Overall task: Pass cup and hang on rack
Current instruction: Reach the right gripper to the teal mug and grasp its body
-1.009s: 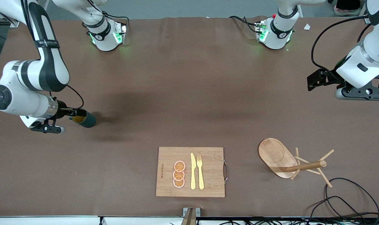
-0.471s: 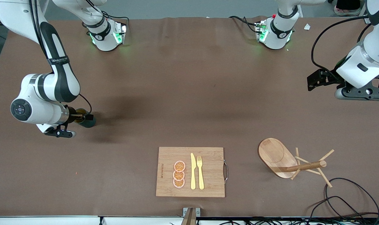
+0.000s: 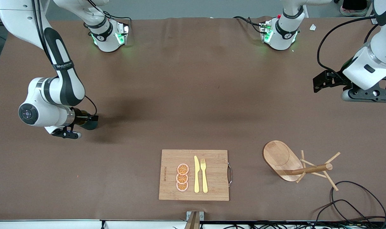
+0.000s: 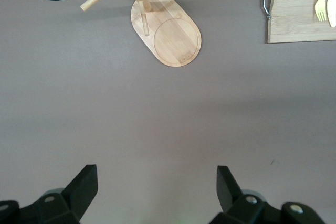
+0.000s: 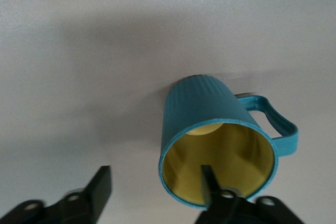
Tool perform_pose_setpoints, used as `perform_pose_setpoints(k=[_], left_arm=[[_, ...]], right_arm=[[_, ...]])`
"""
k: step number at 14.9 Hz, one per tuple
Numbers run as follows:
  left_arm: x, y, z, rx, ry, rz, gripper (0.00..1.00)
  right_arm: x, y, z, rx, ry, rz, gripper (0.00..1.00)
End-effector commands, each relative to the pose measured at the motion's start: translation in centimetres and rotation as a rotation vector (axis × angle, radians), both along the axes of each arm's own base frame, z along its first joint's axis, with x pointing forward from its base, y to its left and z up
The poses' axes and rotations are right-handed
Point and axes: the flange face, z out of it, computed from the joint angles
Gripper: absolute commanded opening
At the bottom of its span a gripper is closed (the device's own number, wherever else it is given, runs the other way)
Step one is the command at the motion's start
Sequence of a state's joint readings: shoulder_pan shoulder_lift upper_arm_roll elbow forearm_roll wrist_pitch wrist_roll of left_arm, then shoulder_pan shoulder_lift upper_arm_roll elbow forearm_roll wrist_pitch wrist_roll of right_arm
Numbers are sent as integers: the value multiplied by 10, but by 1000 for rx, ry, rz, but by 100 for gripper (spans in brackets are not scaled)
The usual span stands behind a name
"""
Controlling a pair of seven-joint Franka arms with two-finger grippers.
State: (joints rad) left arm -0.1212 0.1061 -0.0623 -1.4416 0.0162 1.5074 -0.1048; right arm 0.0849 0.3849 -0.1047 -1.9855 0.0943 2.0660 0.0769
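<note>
Reading the front view as a clock face with twelve at the robots' bases, the cup [image 3: 91, 125] stood at about nine o'clock. There it was mostly hidden under the right gripper [image 3: 92, 118], with only a dark teal sliver showing. Its handle could not be made out from that camera.

The right wrist view showed the cup [image 5: 210, 114] upright on the table, yellow mouth toward the right gripper [image 5: 155, 174]. One finger [image 5: 207, 182] reached inside the mouth and the other finger [image 5: 102, 184] stood outside, clear of the wall. The jaws were parted and nothing seemed to be clamped, though the inner finger's contact was hard to judge.

The left gripper [image 3: 320, 83] waited near three o'clock, partly cut off at the frame edge. In its own wrist view the left gripper [image 4: 157, 174] was spread wide over bare table.

The rack [image 3: 282, 159] stood at about four o'clock, with a black cable [image 3: 355, 197] looping just beside its pegs. The cutting board [image 3: 212, 165] sat at six o'clock by the table edge. The middle of the table between cup and rack lay open.
</note>
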Motion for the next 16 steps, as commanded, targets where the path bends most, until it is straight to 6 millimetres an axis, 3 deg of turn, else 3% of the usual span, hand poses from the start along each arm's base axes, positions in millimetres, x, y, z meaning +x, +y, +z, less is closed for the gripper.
perform_pose_setpoints(k=[1, 4, 6, 10, 13, 16], left_arm=[[2, -1, 5, -11, -9, 10, 100], [2, 0, 5, -9, -10, 10, 100], [2, 1, 6, -10, -11, 5, 100], [2, 5, 7, -10, -13, -3, 100], [2, 8, 8, -10, -14, 0, 100], [2, 11, 9, -10, -16, 6, 100]], right_arm=[[-4, 1, -6, 2, -2, -17, 51], [-3, 2, -6, 2, -4, -12, 18], [-2, 2, -5, 0, -5, -12, 4], [3, 2, 2, 1, -20, -9, 0], [15, 8, 20, 3, -37, -7, 0], [31, 50, 56, -22, -15, -45, 0]])
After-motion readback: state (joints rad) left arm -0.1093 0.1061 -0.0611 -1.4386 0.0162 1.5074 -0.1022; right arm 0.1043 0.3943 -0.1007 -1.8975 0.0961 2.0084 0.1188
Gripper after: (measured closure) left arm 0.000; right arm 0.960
